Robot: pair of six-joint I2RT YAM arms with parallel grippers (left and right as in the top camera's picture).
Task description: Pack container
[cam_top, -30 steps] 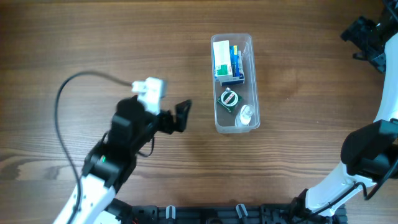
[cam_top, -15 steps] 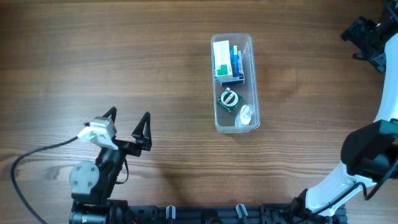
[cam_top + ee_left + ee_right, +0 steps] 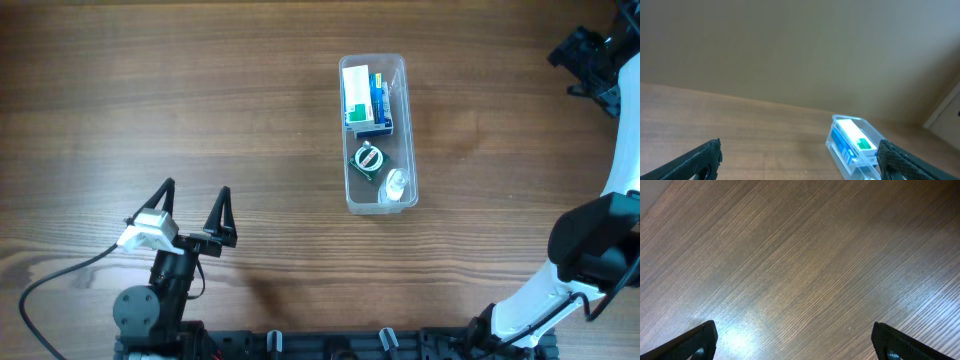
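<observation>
The container [image 3: 373, 62] lies right of the surface's [image 3: 200, 80] centre, nearer the far edge, with its long side running far to near. It holds a white and blue box [image 3: 362, 98], a round green-and-white item [image 3: 367, 160] and a small clear bottle [image 3: 396, 184].

The left pincer [image 3: 194, 190] hangs empty near the near edge, jaws spread wide. The right pincer [image 3: 793, 327] sits by the far right corner, equally wide and empty.

The main risk is a return reach. A splayed finger could clip the tub's thin wall and shove or tip it, and the bottle at its near end would likely roll out. The left arm's cable [image 3: 60, 275] loops loosely and might snag on a swing.
</observation>
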